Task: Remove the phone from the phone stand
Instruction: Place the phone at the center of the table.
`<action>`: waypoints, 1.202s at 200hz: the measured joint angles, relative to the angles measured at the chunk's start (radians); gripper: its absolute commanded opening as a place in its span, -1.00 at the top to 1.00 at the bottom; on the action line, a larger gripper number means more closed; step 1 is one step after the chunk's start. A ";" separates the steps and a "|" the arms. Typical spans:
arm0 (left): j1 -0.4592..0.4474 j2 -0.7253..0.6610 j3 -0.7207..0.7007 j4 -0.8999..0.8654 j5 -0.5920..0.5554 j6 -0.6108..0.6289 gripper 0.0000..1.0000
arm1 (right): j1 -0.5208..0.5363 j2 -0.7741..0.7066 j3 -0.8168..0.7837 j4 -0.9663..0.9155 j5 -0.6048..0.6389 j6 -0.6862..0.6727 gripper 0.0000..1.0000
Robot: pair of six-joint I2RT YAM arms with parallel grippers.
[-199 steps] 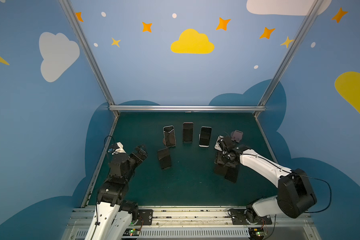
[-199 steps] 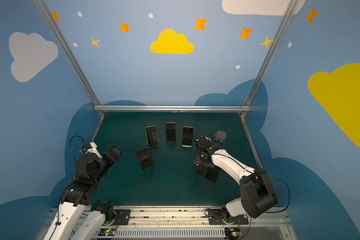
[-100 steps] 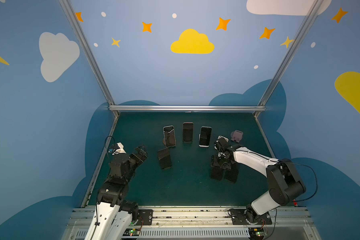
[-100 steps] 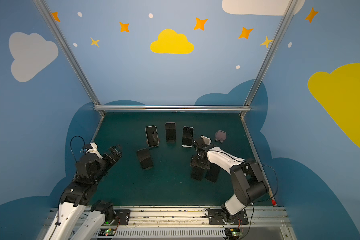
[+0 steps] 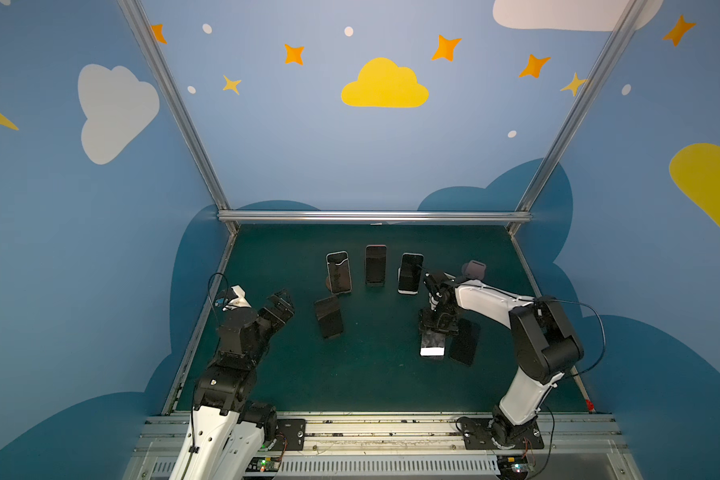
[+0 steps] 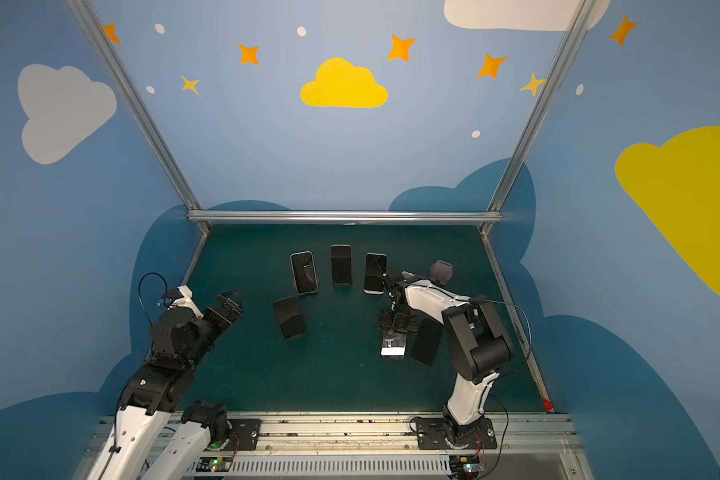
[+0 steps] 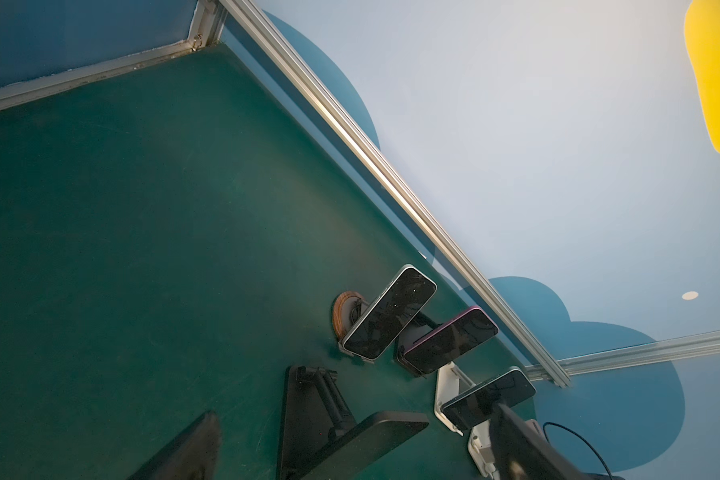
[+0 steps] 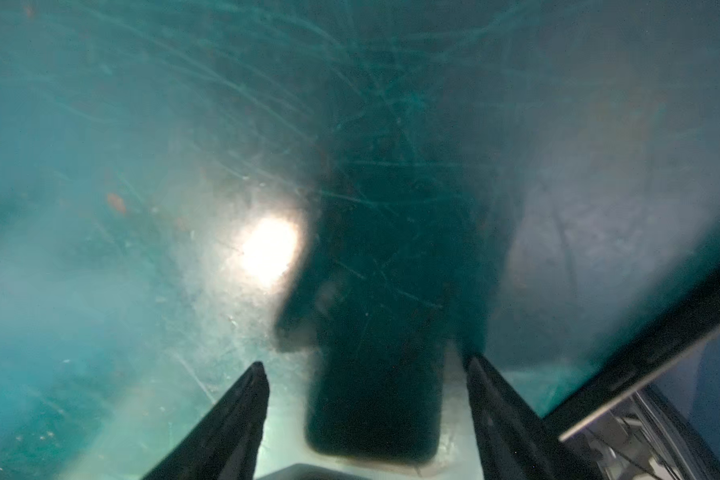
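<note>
Right gripper (image 5: 435, 328): fingers clamped on sides of phone (image 5: 432, 347). Phone tilted, glare on near end, right of centre over green mat (image 5: 350, 374); mat contact unclear.
Dark slab (image 5: 464, 341): just right of phone.
Left gripper (image 5: 281, 301): jaws spread wide, near left.
Far row: three propped phones (image 5: 376, 265).
Left of centre: black stand (image 7: 308, 411) bearing another handset (image 5: 329, 318).
</note>
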 measured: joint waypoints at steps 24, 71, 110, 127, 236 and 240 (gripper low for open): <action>0.000 -0.017 0.000 0.000 0.001 -0.001 -0.99 | -0.001 0.061 0.070 -0.074 -0.013 -0.011 -0.38; 0.000 -0.047 -0.002 -0.001 0.001 -0.007 -0.99 | 0.014 0.124 0.142 -0.155 0.016 -0.014 -0.44; 0.000 -0.051 -0.002 -0.003 0.002 -0.008 -0.99 | 0.054 0.134 0.153 -0.165 0.095 -0.015 -0.47; 0.000 -0.055 -0.002 -0.004 0.002 -0.008 -0.99 | 0.073 0.133 0.157 -0.167 0.129 -0.012 -0.50; -0.001 -0.064 -0.002 -0.009 0.002 -0.008 -0.99 | 0.139 0.134 0.143 -0.167 0.231 0.044 -0.58; -0.001 -0.064 -0.002 -0.009 0.001 -0.008 -0.99 | 0.139 0.135 0.143 -0.167 0.231 0.044 -0.58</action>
